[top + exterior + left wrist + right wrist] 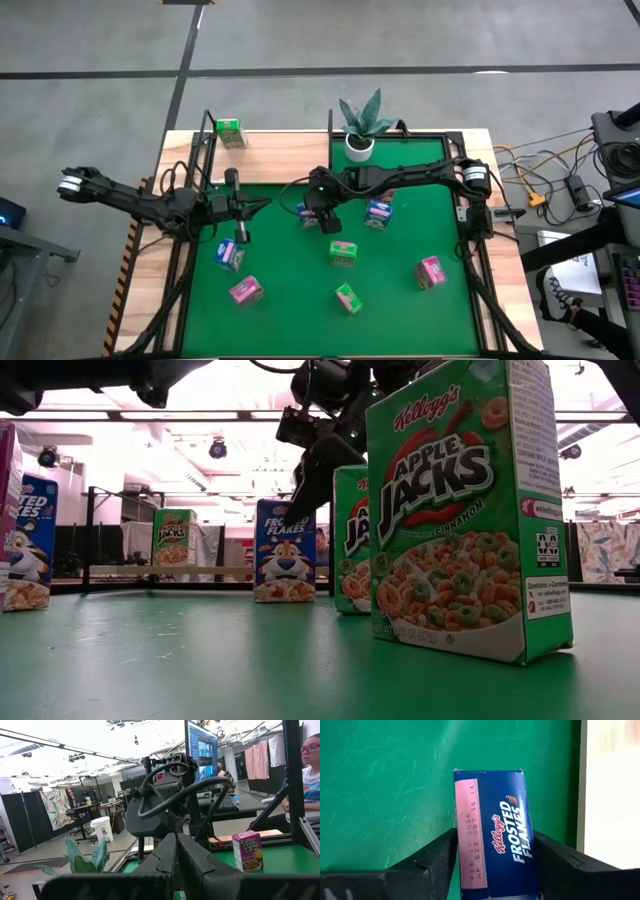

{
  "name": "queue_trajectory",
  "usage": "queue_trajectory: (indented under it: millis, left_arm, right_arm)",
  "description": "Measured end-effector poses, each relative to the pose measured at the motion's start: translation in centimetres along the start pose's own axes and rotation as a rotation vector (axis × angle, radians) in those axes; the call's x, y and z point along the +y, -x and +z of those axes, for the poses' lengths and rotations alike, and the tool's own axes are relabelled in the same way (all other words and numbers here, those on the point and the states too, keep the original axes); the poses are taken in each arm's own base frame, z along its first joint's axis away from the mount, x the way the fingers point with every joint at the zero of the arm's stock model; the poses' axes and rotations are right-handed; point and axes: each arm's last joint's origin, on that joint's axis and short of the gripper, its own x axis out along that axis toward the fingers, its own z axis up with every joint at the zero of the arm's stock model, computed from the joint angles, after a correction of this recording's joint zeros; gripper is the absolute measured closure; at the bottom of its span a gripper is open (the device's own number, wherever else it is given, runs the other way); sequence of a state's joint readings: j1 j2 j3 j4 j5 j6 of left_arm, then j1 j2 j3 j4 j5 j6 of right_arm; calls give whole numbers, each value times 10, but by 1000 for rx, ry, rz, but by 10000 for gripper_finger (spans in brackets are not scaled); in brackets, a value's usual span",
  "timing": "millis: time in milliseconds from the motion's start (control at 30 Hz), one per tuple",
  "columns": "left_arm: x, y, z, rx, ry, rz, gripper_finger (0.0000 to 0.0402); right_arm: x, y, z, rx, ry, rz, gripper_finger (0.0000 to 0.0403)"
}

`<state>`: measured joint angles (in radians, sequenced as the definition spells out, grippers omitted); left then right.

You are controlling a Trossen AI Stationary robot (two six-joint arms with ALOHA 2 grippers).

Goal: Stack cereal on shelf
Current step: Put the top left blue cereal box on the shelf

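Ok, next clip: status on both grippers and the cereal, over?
Right gripper straddling blue Frosted Flakes carton, closing. Left gripper shut, idle over table's left. One green carton on light-wood shelf. Nothing blocking.

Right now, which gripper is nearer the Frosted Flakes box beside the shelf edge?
Right. The right gripper straddles the Frosted Flakes box, fingers either side. The left gripper hangs apart, farther along the green table.
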<state>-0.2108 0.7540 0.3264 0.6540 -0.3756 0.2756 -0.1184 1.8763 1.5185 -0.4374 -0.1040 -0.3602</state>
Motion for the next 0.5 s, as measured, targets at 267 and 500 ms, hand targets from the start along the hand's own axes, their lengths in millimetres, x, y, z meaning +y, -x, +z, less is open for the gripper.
queue_trajectory:
  millis: [267,500]
  left_arm:
    - [0,0,0,0,0,0,402]
    - [0,0,0,0,0,0,402]
  right_arm:
    - [0,4,2,-8,-45,-3,204]
    - [-4,17,14,-35,-83,-13,204]
